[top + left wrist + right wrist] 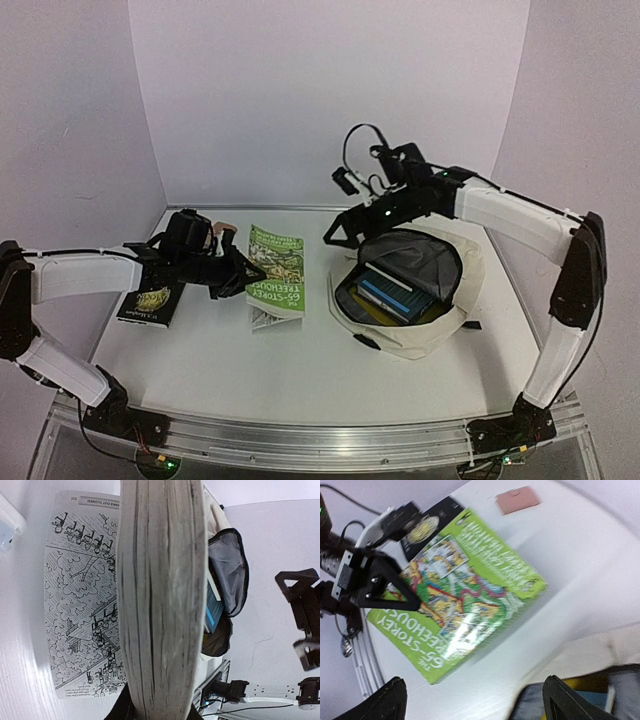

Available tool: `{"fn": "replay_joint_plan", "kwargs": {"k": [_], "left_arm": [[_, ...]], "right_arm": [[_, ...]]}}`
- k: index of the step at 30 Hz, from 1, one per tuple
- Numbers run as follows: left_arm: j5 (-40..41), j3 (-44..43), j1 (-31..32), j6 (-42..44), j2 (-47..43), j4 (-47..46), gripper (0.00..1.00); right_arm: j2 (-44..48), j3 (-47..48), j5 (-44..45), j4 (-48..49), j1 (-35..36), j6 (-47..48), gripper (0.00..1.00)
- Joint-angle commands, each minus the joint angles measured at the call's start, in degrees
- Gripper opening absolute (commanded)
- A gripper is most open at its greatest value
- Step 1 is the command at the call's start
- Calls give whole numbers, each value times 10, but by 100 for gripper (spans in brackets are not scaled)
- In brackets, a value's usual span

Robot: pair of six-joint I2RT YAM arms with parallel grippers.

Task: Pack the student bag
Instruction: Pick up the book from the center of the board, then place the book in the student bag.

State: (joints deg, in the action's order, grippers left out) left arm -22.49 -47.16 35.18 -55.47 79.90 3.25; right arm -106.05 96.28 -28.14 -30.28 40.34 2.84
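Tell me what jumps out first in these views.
The bright green book lies mid-table, its left edge pinched by the left claw. To its right the cream student bag gapes open with a blue book inside, and the right claw hangs open at its far left rim.

We hold our left arm stretched toward 3 o'clock, the left gripper point(236, 272) pinched narrow on a book point(278, 268). Our right arm arches over toward 10 o'clock, the right gripper point(338, 232) spread wide and tipped downward.

Green book point(470, 595) blurred; student bag point(615, 645) cut off by edge.
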Motion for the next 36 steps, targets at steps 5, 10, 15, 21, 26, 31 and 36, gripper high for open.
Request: {"fn": "replay_joint_plan", "kwargs": {"k": [5, 10, 15, 21, 26, 31, 36], "left_arm": [[-35, -86, 10, -52, 10, -124, 0], [-53, -110, 19, -54, 35, -127, 0], [-63, -115, 24, -58, 47, -131, 0], [-65, -105, 26, -63, 37, -134, 0], [-57, -95, 26, -59, 19, -121, 0], [-58, -86, 26, -59, 7, -111, 0], [-68, -81, 26, -63, 0, -104, 0]], "right_arm": [[59, -51, 236, -109, -70, 139, 73], [51, -94, 276, -129, -89, 180, 64], [24, -115, 325, -134, -105, 213, 60], [-17, -124, 344, -133, -108, 237, 58], [-44, -124, 332, -132, -109, 243, 46], [-51, -75, 282, -140, -107, 220, 0], [-83, 20, 188, -160, -95, 145, 0]]}}
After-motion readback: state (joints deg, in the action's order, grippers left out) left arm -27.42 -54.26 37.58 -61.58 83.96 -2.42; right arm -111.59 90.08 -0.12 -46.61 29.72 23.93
